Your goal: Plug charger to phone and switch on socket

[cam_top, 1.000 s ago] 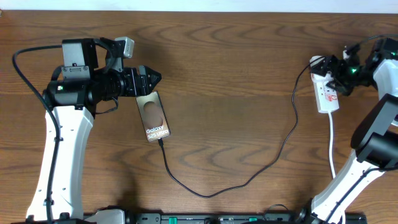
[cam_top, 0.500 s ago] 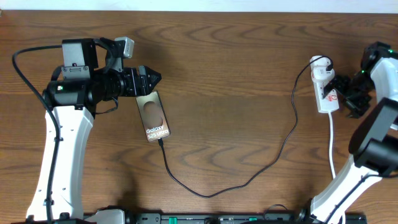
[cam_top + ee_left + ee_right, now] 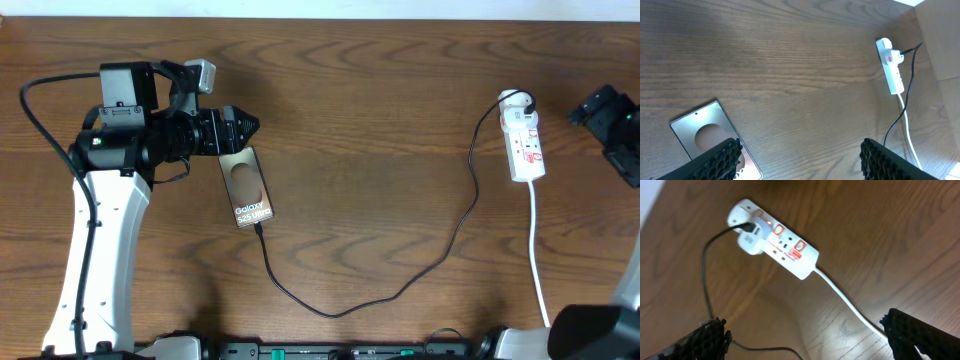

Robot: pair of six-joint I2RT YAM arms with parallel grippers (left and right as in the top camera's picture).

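Observation:
The phone [image 3: 251, 187] lies face up left of centre; it also shows in the left wrist view [image 3: 702, 137]. The charger cable [image 3: 400, 288] runs from the phone's lower edge in a loop to a white adapter [image 3: 751, 241] plugged into the socket [image 3: 524, 145]. The socket also shows in the right wrist view [image 3: 785, 242] and in the left wrist view [image 3: 891, 70]. My left gripper [image 3: 250, 127] is open and empty high above the table, near the phone's top end. My right gripper [image 3: 592, 108] is open and empty, to the right of the socket and apart from it.
The socket's white cord [image 3: 540, 260] runs down to the table's front edge. The left arm's white body [image 3: 100, 240] stands at the left. The right arm [image 3: 628, 150] is at the right edge of the view.
My right gripper has drawn away from the socket to the right, leaving it uncovered. The left arm, phone and cable have not moved.

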